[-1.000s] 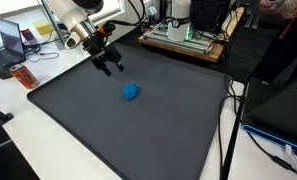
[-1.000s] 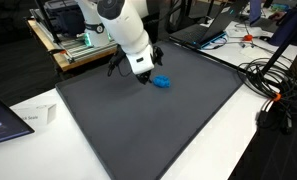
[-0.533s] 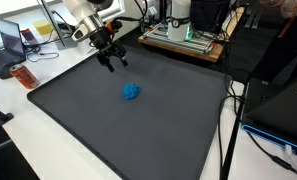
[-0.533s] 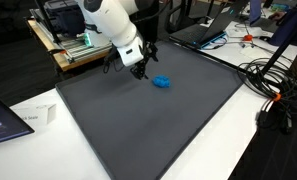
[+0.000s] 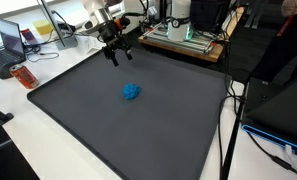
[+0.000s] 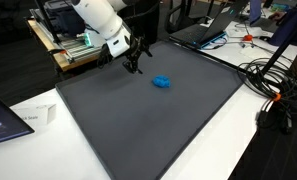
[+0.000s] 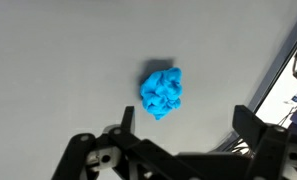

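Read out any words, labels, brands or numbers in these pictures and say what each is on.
Only part of one can be read.
Laptop screen beyond the dark mat: too small and blurred.
White paper beside the mat: blurred, printing ending in 'Seale'.
Blue crumpled lump and the tool: no lettering visible.

Dark grey rectangular mat [image 5: 108, 135] on white table [image 6: 238, 140] carries a crumpled blue lump [image 5: 132, 92] (well inside mat edges).
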`<state>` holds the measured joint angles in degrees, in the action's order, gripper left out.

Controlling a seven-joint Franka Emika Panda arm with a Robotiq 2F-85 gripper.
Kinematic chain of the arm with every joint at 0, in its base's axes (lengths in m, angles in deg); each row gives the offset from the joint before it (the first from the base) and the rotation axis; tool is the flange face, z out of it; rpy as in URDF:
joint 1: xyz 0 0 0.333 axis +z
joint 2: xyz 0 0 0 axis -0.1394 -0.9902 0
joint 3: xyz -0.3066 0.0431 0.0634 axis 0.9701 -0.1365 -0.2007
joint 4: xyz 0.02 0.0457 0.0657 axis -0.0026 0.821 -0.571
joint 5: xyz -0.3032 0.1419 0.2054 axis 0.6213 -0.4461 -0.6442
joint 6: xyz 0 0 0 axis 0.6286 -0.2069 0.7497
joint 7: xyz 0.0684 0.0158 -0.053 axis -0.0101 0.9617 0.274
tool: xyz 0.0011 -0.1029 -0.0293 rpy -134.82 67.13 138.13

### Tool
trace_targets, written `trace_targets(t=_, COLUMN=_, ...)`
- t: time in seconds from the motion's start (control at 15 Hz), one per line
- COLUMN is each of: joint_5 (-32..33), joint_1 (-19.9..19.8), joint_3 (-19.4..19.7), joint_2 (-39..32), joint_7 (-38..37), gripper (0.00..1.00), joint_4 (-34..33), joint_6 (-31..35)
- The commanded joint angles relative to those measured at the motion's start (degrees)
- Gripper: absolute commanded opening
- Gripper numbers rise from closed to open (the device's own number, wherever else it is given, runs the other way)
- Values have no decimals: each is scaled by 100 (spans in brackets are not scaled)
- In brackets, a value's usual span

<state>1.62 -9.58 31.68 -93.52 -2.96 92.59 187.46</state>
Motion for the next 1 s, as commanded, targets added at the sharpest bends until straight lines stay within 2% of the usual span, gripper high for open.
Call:
trace_targets(t=0.0, joint_5=-684, joint_1=380, joint_3=185, joint_2=652, joint_7=402, gripper=100, joint_4=768, joint_6=530)
trace_targets(t=0.33, joint_5=-1238, joint_1=971, joint_3=167, joint_2=1068, joint_7=403, gripper=100, joint_4=1340, joint_6=1686)
trace_targets(t=0.4, joint_5=-1313, joint_1=914, joint_3=-52, joint_2=1120, joint_7=335, gripper=100, joint_4=1429, joint_6=1974)
trace_targets(t=0.8, joint_5=-1191, joint_1=1517, joint_3=-467, joint_2=1209, joint_7=-378, gripper=100, joint_4=1818, joint_6=3503)
trace_targets(t=0.93, joint_5=-1000, joint_1=1737, joint_3=-590, joint_2=1121, joint_7=-915, gripper=100, joint_4=1900, joint_6=3873)
